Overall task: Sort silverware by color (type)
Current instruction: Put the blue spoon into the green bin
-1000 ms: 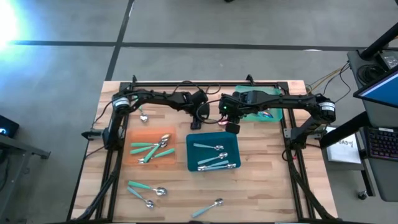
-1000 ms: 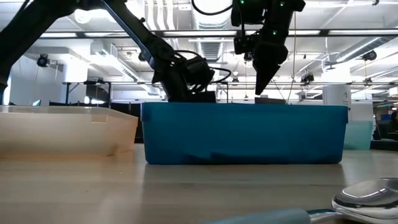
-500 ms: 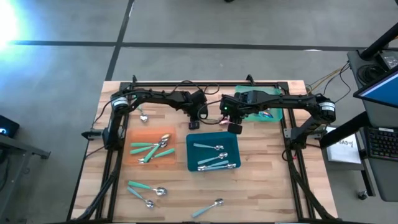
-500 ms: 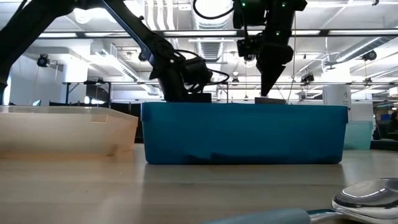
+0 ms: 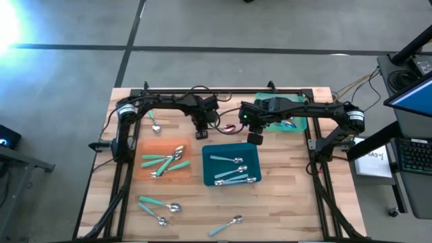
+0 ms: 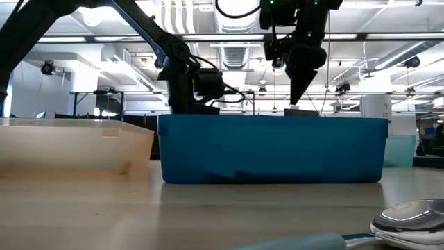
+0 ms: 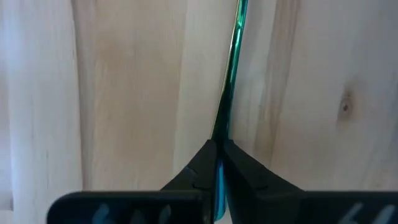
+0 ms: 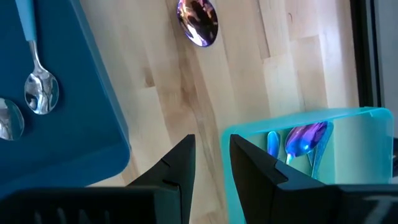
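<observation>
Now left gripper [image 7: 217,163] has clamped iridescent spoon's handle [image 7: 231,81] (right gripper [image 8: 209,163] unchanged, apart).

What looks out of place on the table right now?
Several teal-handled pieces lie loose on the wood in front of the orange tray, unsorted. An iridescent spoon lies on bare wood between the blue tray and the light-teal tray, with the left gripper shut on its handle.

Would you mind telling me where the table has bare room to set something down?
Bare wood lies right of the blue tray, toward the table's right edge. It is crowded between the orange tray and blue tray, and around the loose spoons at front left.
</observation>
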Robot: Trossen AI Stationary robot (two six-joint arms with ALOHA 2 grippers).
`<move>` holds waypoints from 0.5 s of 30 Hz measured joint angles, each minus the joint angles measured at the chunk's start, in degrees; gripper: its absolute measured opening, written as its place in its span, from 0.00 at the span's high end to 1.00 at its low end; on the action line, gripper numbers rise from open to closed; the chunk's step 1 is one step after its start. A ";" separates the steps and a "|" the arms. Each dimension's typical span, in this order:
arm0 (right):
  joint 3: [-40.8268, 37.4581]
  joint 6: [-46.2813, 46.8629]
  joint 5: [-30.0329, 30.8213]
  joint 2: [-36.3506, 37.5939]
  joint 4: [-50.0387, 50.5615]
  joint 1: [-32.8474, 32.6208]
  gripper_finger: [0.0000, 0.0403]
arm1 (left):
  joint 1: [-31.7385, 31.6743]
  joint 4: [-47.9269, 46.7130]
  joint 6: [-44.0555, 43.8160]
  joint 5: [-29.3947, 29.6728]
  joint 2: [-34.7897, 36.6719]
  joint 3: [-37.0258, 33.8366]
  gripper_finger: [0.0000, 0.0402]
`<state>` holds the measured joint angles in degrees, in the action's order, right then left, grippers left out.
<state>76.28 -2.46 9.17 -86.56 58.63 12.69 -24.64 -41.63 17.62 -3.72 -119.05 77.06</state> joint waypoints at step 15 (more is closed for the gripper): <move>0.87 -0.59 -0.02 0.04 -0.11 0.00 0.77 | 0.22 4.59 1.11 -5.36 1.85 2.10 0.84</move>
<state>77.14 -3.05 9.15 -86.52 58.52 12.69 -24.42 -37.04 18.72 -9.08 -117.21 79.15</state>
